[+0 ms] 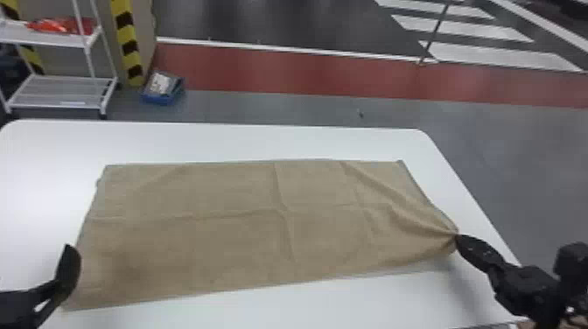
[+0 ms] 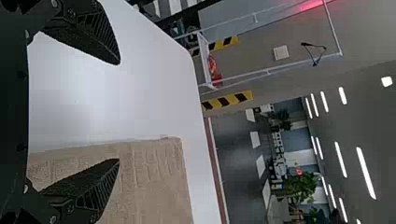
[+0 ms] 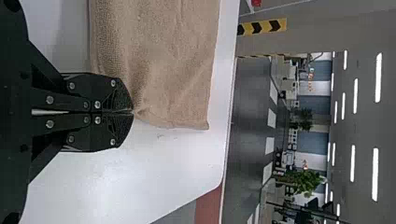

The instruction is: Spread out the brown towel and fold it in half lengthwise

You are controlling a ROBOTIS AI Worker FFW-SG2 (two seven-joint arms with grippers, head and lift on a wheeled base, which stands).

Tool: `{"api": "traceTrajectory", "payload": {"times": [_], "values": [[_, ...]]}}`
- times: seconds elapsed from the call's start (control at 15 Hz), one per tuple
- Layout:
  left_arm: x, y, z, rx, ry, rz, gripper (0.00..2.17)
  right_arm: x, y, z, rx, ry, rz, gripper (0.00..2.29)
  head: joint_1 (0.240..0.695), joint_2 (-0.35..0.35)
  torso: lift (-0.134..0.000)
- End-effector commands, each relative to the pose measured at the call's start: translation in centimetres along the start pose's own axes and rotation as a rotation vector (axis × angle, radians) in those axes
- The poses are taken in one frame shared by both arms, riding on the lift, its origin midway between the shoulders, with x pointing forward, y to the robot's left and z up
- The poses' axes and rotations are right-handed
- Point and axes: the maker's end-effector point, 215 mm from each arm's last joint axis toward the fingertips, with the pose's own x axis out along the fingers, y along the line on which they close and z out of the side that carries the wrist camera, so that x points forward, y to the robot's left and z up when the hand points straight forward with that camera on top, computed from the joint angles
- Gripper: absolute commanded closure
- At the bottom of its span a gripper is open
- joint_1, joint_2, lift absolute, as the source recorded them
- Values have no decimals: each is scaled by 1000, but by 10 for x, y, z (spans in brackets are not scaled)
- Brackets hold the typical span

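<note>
The brown towel (image 1: 227,227) lies spread over the white table, with crossing creases and folds that run toward its right side. My right gripper (image 1: 457,238) pinches the towel's right edge near the front corner and lifts it slightly; in the right wrist view the right gripper (image 3: 132,112) is shut on the brown cloth (image 3: 173,60). At the towel's front left corner is my left gripper (image 1: 65,280). The left wrist view has the left gripper (image 2: 119,112) open, one finger over the towel (image 2: 149,177) and the other over bare tabletop, with nothing between them.
White tabletop (image 1: 245,140) borders the towel on its far side and runs along its front. Beyond the table stand a white shelf rack (image 1: 61,92) with red items and a blue box (image 1: 162,89) on the floor.
</note>
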Motion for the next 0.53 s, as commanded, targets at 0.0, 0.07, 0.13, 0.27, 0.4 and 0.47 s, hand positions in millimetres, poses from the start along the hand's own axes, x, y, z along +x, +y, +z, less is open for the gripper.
{"api": "traceTrajectory", "payload": {"times": [0.0, 0.07, 0.13, 0.27, 0.4, 0.47], "values": [[1, 6, 2, -4, -50, -42, 161, -5, -1, -2, 2, 2, -7, 1548, 695, -211, -125], [1, 10, 1, 7, -77, -69, 161, -7, -2, -3, -1, 5, -8, 1548, 695, -215, -125], [-2, 16, 2, 11, -108, -94, 161, -8, -2, -5, 0, 11, -8, 1548, 695, -218, -125], [-22, 37, 9, -12, -196, -165, 161, -14, -9, -9, -7, 22, -23, 947, 695, -218, -125], [-46, 45, 22, 32, -303, -216, 157, -16, -12, -10, -32, 27, -27, 49, 695, -216, -125], [-55, 45, 22, 50, -335, -248, 157, -14, -13, -5, -59, 20, -29, 43, 695, -213, -125]]}}
